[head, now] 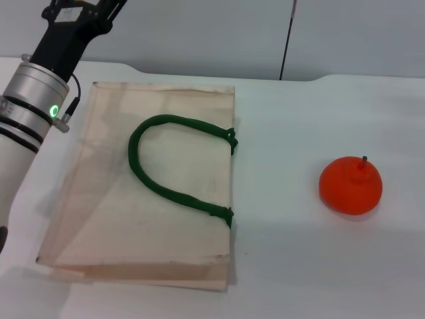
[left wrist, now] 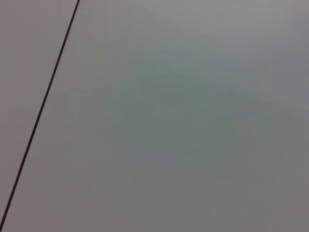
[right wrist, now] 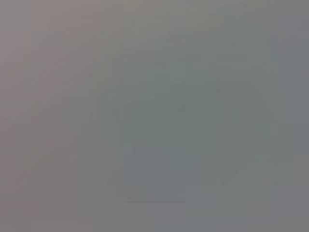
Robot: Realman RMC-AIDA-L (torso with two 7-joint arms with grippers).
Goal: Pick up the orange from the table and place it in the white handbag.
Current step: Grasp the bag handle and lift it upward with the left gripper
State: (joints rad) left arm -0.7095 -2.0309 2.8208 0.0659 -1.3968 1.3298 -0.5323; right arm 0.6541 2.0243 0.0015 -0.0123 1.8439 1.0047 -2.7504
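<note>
Nearest the head camera, the left arm's white forearm is running up the left edge of the frame, and its black left gripper [head: 83, 8] is reaching out of the upper left corner, so I cannot tell whether its jaws are apart or together. No right gripper is showing in any view, and both wrist views are looking at blank grey surface.

Outward from that arm, the large flat cream fabric white handbag [head: 99, 212] is lying on its side in the left half of the frame, its thick dark green rope handle [head: 159, 186] looping across the upper panel. Its mouth appears to be facing right, and it is lying closed and flat.

Well apart from the bag, at centre right, the squat bright red-orange orange [head: 350, 185] is sitting stem-up on the smooth white table [head: 299, 279], untouched.

Risks, as I judge them: the round fruit is likely to roll away if jaws nudge it off-centre. With the bag lying collapsed, a released orange could be resting on the fabric or rolling off instead of going inside, unless the opening is lifted.
</note>
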